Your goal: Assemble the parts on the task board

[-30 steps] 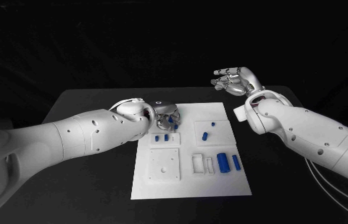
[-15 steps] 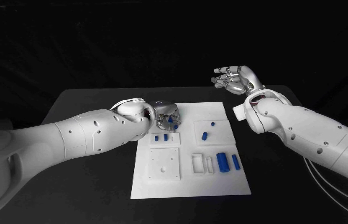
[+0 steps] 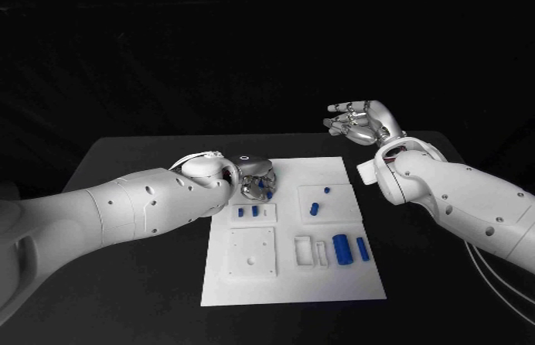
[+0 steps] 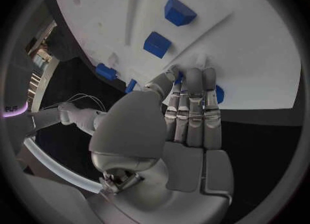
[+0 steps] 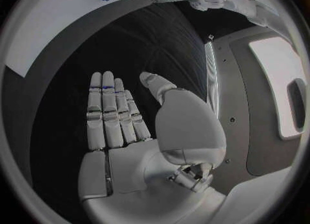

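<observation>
Task board point(image 3: 292, 283) sits mid-table, white plate w/ blue parts point(image 3: 343, 249) in its recesses. My left hand point(image 3: 254, 176) is down on the board's far-left corner, fingers point(image 4: 194, 105) curled in toward the thumb, a small blue part point(image 4: 218, 94) right at the tips; can't tell if I'm gripping it. Right hand point(image 3: 359, 122) is up off the board, fingers spread, holding nothing.

White arms, silver hands

Both arms wear smooth white shells dotted with small dark screw holes. The left hand point(image 3: 254, 176) and right hand point(image 3: 359, 123) are silver metal with segmented fingers and rounded grey backs; thin pale cables trail beside the right arm.
</observation>
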